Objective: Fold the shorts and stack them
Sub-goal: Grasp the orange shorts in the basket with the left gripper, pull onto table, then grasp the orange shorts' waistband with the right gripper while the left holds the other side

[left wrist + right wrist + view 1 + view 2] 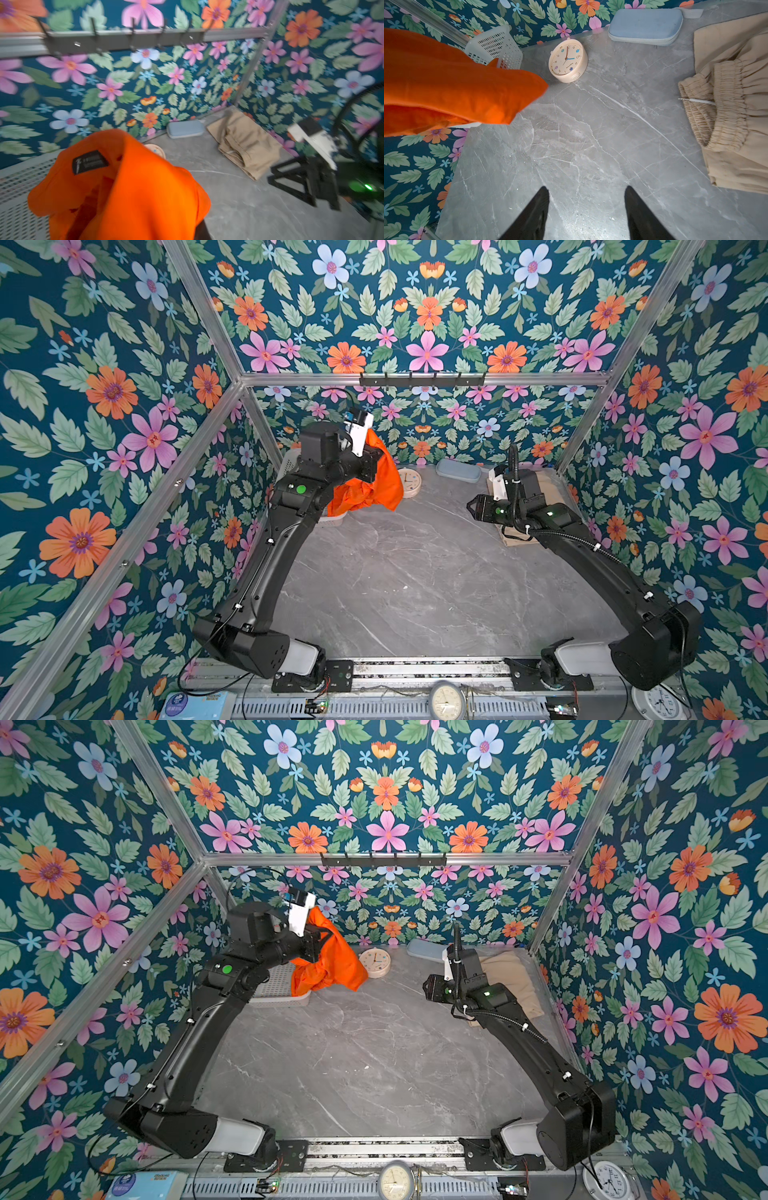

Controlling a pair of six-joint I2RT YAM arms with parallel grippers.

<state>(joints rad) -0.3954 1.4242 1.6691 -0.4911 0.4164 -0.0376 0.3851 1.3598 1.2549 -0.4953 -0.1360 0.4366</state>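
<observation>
The left fingers [319, 942] are pinched narrow on the orange shorts [384, 485], holding them up at the upper left of the surface [415, 572], over the basket [274, 986]. The cloth hangs bunched, its long axis running down from the grip, with the lower edge near the basket rim. The right fingers [533, 214] stand moderately apart and hold nothing, hovering above bare surface right of centre.

The beige shorts [511, 977] lie flat at the right rear, apparently folded already. The next move probably lays the orange pair out for folding. The free cloth hangs to the left of the right fingers, across open surface, so the right arm is the one placed to take a second corner.

In both top views the right arm covers much of the beige pair. The left wrist view shows it whole, plus a label inside the orange cloth. The right wrist view best shows the gap between the right fingers, and the beige waistband and drawstring.
</observation>
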